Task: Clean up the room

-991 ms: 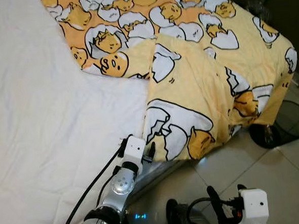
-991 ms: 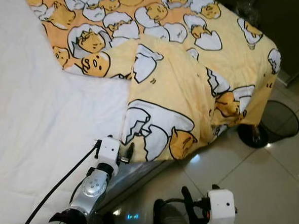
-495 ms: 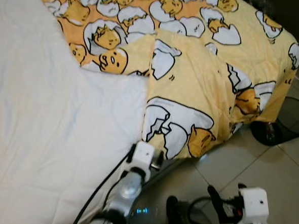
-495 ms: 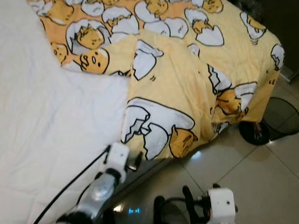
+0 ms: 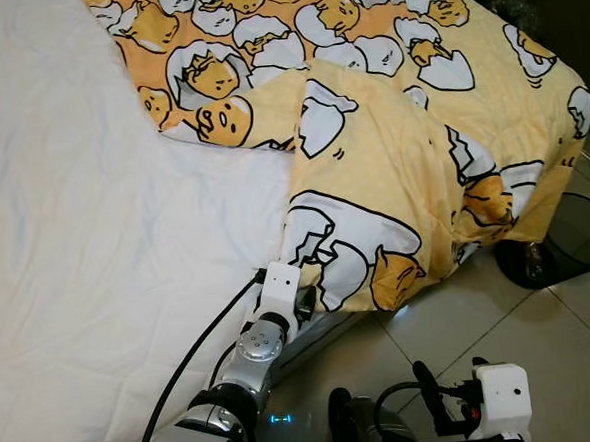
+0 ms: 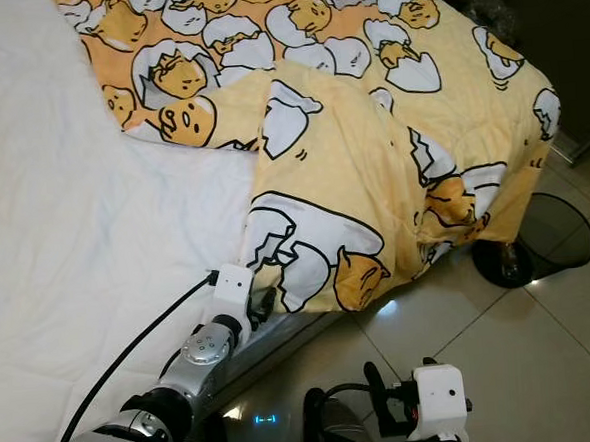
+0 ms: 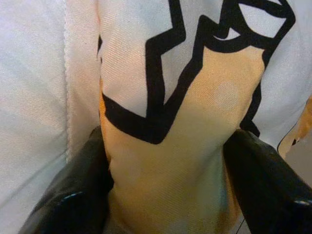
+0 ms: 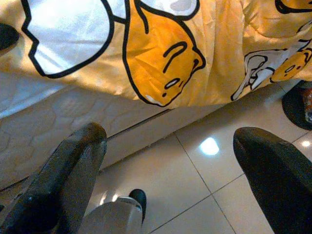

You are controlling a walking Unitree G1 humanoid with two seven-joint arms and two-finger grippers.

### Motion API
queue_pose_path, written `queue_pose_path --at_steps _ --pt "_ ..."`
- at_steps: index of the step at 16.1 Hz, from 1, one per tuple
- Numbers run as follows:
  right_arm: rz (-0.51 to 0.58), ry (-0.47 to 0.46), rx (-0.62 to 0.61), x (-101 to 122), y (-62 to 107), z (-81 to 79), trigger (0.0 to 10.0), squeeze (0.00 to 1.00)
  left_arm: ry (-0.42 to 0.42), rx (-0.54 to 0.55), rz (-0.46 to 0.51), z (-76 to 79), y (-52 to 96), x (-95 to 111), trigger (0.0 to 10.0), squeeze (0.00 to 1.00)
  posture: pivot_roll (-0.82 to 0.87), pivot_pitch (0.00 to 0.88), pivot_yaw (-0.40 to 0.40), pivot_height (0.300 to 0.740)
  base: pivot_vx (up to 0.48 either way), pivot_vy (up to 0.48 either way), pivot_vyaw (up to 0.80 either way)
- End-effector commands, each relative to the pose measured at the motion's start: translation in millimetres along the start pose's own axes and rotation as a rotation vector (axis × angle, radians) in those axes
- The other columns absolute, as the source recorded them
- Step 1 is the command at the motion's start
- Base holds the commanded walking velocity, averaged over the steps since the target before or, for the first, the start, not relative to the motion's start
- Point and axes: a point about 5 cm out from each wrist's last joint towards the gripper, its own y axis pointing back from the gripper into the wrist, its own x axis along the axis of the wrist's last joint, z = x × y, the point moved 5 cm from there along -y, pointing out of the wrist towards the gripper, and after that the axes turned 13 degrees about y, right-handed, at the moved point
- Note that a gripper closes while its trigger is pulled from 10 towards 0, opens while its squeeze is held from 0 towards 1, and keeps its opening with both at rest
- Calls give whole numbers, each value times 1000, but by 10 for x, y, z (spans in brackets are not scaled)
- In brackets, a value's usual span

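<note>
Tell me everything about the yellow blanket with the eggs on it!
The blanket is soft yellow-orange cloth printed with cartoon yolks in cracked white eggshells. It lies rumpled over the bed's right part, one flap folded onto itself, its edge hanging down toward the tiled floor. Beside it is the white mattress cover. The left gripper has its lower corner between two open black fingers.

A bed (image 5: 86, 244) in white sheeting carries a yellow egg-print quilt (image 5: 392, 165), draped over its corner; tiled floor (image 5: 543, 336) below.

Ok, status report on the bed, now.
Left gripper open around the blanket corner at the bed edge. Right gripper open, low over the floor tiles. White sheet bare. Wastebasket by the bed's corner.
</note>
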Motion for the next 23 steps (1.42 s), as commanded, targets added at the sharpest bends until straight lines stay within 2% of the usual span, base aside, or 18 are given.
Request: queue_pose_path --at_steps 1,4,7,8,10,16,17,18,19,20,21,23 --pt "-45 1 -25 -109 29 67 10000 0 1 -13 -50 25 31 -140 0 0 -153 234 -48 740 0 0 0" --pt "-53 -8 -26 -131 -42 69 10000 0 -44 -48 -87 51 74 -262 0 0 -135 207 -43 740 0 0 0" --pt "-63 -3 -22 -153 -191 77 10000 0 -93 -110 -135 148 114 -391 0 0 -118 158 -35 740 0 0 0" --pt "-47 0 -25 -102 -290 89 10000 0 -119 -155 -117 221 111 -361 0 0 -130 115 -22 740 0 0 0" --pt "-24 -11 -46 -18 -394 132 10000 0 -136 -184 -106 258 98 -317 0 0 -130 86 -15 740 0 0 0" --pt "-35 23 -39 -31 -632 154 10000 0 -116 -280 -84 411 76 -211 0 0 -90 0 -11 740 0 0 0" --pt "-34 28 -36 -20 -659 148 10000 0 -134 -284 -90 414 79 -224 0 0 -91 0 -8 740 0 0 0" --pt "-33 38 -27 7 -728 140 10000 0 -163 -263 -106 352 79 -250 0 0 -104 0 19 740 0 0 0" --pt "-15 32 -53 100 -854 239 10000 0 -168 -219 -120 217 78 -261 0 0 -111 0 35 740 0 0 0" --pt "-8 18 -79 129 -902 304 10000 0 -187 -223 -123 203 77 -257 0 0 -102 0 37 740 0 0 0" --pt "-1 10 -93 160 -945 344 10000 0 -177 -235 -118 192 73 -227 10000 0 -97 0 42 740 0 0 0" --pt "9 2 -104 210 -1004 380 10000 0 -188 -208 -74 115 53 -123 10000 0 -88 0 42 740 0 0 0"
